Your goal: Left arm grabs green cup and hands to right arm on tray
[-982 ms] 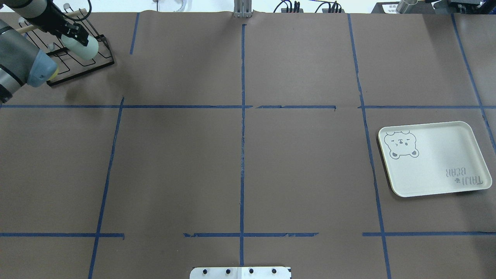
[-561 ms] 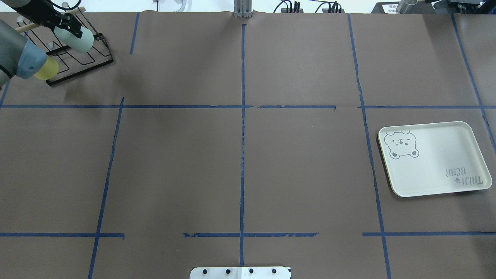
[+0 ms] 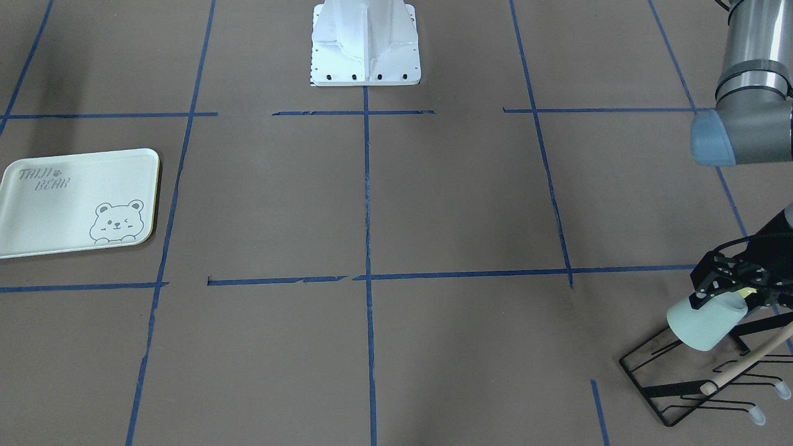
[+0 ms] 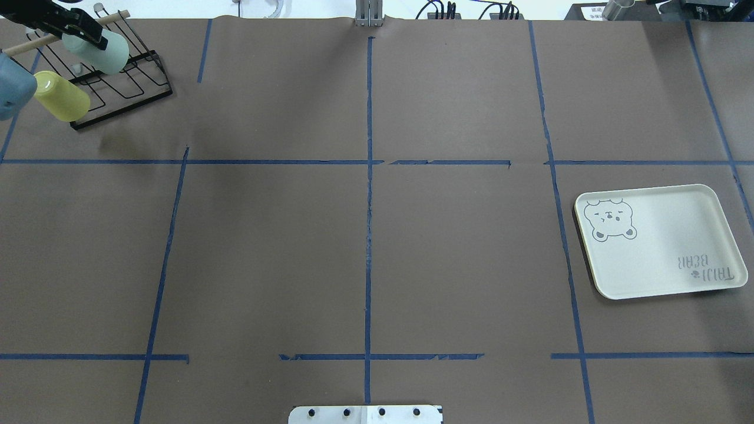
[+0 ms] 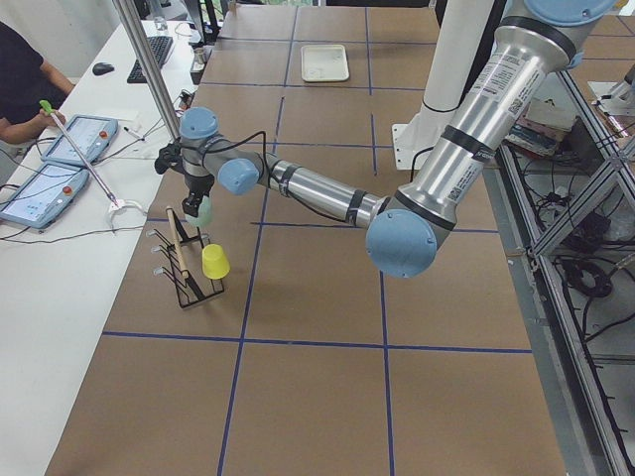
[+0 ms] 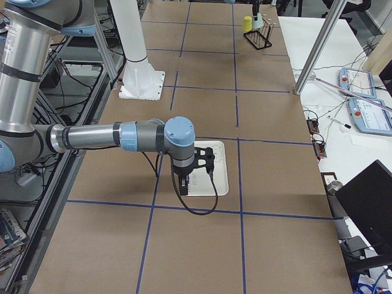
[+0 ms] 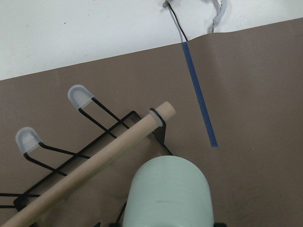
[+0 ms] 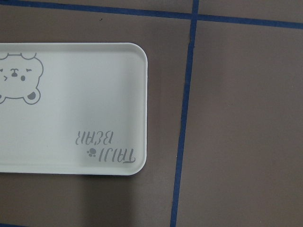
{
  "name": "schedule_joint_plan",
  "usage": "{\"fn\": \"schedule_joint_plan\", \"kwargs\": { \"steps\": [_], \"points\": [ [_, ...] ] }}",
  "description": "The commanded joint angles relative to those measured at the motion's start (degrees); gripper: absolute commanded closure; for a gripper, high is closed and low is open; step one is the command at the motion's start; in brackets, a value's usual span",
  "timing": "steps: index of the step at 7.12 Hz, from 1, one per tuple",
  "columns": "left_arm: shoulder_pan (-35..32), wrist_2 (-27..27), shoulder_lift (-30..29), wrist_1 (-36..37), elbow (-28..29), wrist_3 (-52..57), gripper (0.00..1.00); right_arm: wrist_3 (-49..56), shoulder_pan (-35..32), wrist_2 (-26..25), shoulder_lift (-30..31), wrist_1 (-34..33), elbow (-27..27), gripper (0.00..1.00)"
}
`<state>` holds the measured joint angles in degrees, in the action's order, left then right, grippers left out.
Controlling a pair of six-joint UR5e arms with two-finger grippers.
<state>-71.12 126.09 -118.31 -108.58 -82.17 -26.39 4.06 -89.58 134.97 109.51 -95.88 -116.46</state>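
Note:
My left gripper (image 4: 81, 36) is shut on the green cup (image 4: 101, 52) by its base and holds it tilted just above the black wire rack (image 4: 136, 89) at the table's far left corner. The cup also shows in the front view (image 3: 705, 322) and fills the bottom of the left wrist view (image 7: 168, 191). The tray (image 4: 660, 241) lies flat and bare at the right; the right wrist view looks down on its lettered corner (image 8: 71, 109). My right gripper (image 6: 208, 160) hovers over the tray, seen only in the right side view; it is open.
A yellow cup (image 4: 62, 96) sits on the near end of the rack. The rack has a wooden dowel (image 7: 94, 158) along its top and capped wire prongs. The robot's white base plate (image 4: 365, 414) is at the near edge.
My left gripper has drawn back toward the far left corner with the green cup in it. The left arm's elbow has moved off the yellow cup, which now shows in full.

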Motion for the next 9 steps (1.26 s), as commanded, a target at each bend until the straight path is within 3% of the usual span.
{"fn": "schedule_joint_plan", "kwargs": {
  "steps": [1,3,4,6,9],
  "points": [
    [-0.16,0.12,0.19,7.21,-6.66,-0.06,0.93,-0.02,0.02,0.03,0.0,-0.01,0.0,0.0],
    [-0.16,6.22,0.71,11.88,-11.76,-0.94,0.95,-0.19,0.02,2.3,-0.09,0.08,-0.09,0.0],
    [0.1,9.31,1.06,11.55,-13.61,-7.12,0.95,-0.37,0.02,5.8,-0.26,0.6,-0.09,0.0],
    [3.94,10.22,0.89,11.11,-18.44,-18.57,0.95,-1.94,0.37,15.38,-3.14,1.22,0.35,0.0],
    [6.42,21.63,0.45,7.62,-19.78,-32.8,0.95,-6.57,0.37,25.33,-5.61,1.31,0.61,0.0]
  ]
}}
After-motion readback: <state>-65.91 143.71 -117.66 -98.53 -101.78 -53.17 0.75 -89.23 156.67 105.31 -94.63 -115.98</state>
